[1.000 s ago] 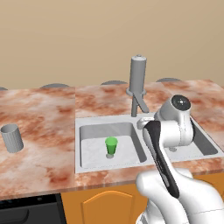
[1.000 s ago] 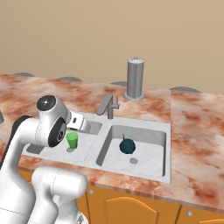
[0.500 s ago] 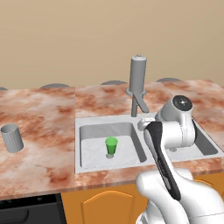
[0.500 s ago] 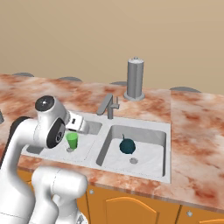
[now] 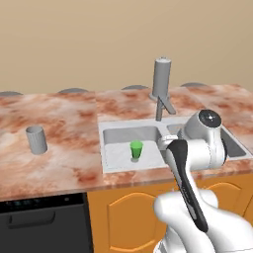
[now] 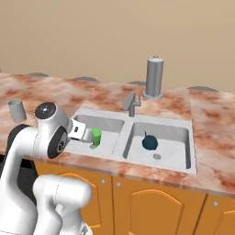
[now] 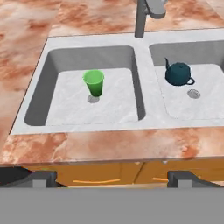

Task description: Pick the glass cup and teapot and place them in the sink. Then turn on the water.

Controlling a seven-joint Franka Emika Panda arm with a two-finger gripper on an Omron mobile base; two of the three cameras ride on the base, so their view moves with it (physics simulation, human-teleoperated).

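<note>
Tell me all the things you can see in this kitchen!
glass cup: one, grey, upright on the counter left of the sink
green cup: one, bright green, upright in the left basin
teapot: one, dark teal, in the right basin beside the drain
sink: one, light grey, two basins
tap: one, grey, behind the sink
counter: one, reddish marble
cabinets: orange, below the counter
gripper: one, dark fingertips, open, holding nothing

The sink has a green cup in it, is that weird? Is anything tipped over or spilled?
Nothing is tipped or spilled. The green cup stands upright in the left basin of the sink, and the teapot sits upright in the right basin. The glass cup stands on the counter, apart from the sink.
</note>
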